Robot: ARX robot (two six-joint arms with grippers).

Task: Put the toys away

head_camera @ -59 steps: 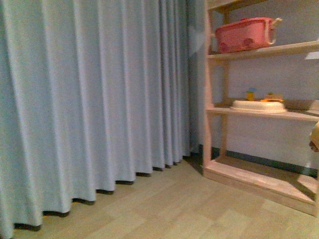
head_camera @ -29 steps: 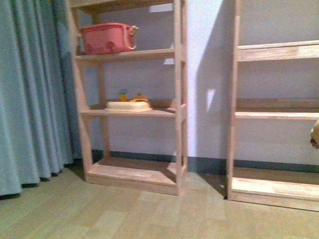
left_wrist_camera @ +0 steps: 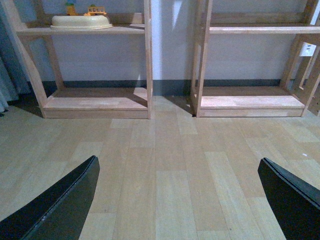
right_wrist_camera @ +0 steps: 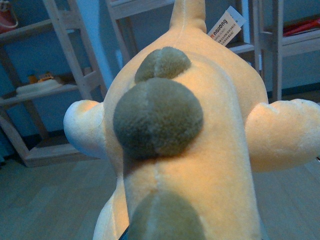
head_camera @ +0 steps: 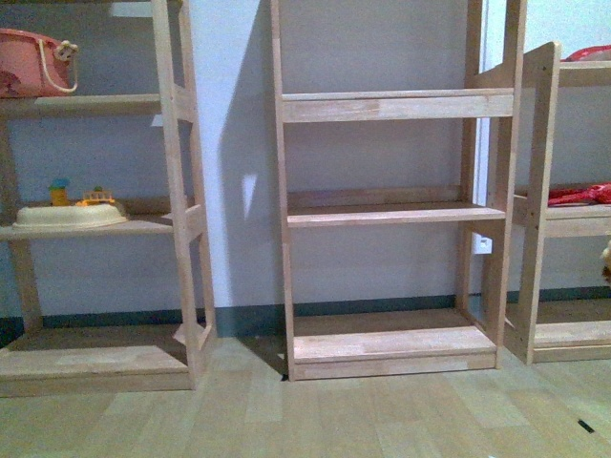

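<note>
The orange-yellow plush toy [right_wrist_camera: 200,150] fills the right wrist view, with olive-brown round pads along its back and a white label near its top. My right gripper is shut on it; its fingers are hidden under the plush. A small bit of the plush [head_camera: 606,262] shows at the right edge of the front view. My left gripper [left_wrist_camera: 180,200] is open and empty, its two black fingers [left_wrist_camera: 60,205] wide apart above the wooden floor. An empty wooden shelf unit [head_camera: 382,215] stands straight ahead against the wall.
A shelf unit on the left [head_camera: 95,224] carries a cream tray with small toys [head_camera: 67,212] and a pink basket [head_camera: 33,62]. A third shelf unit at the right [head_camera: 563,210] holds something red [head_camera: 582,196]. Light wooden floor [head_camera: 305,410] lies in front.
The view has swung right: the blue curtain left the frame, the shelf with the pink basket slid to the left edge, and the empty middle shelf unit came to the centre.
</note>
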